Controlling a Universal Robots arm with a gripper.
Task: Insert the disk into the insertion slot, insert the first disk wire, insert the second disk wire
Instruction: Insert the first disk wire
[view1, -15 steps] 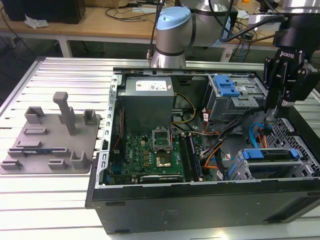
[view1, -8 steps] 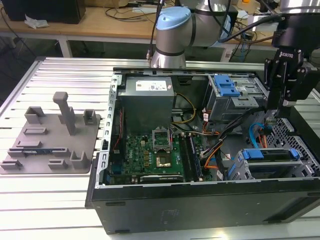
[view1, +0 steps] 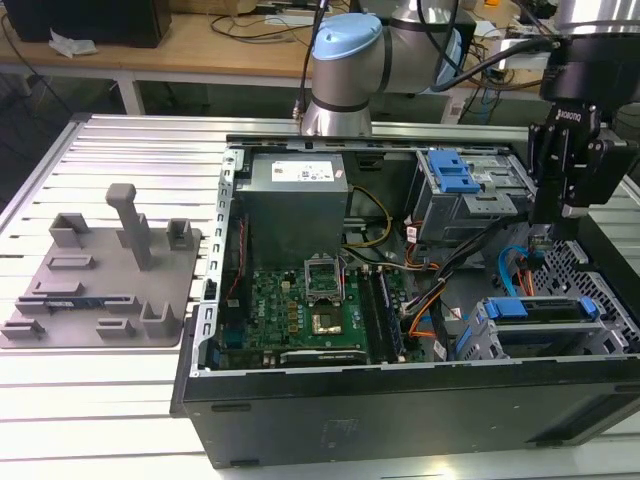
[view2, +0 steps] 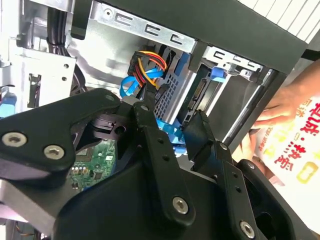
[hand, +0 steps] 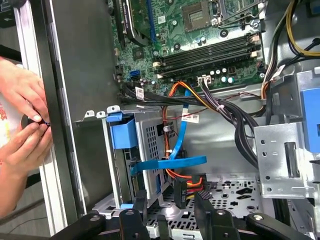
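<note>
My gripper (hand: 170, 200) spread, pinching nothing; black disk-wire plug (hand: 179, 192) between jaws. I judge wire (hand: 191, 178) soft, plug stiff: grasp plug body.

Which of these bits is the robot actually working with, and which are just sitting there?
Job: gripper, disk in blue caddy, insertion slot, blue wire, orange wires.
Lying about: grey fixture plate, power-supply box, motherboard, taller bay, person's hand.

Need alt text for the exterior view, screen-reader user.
A robot arm's gripper hangs over an open computer case at the exterior view's right, above the blue-framed disk seated in the low grey drive cage. A grey fixture plate lies on the slotted table at the exterior view's left.
</note>
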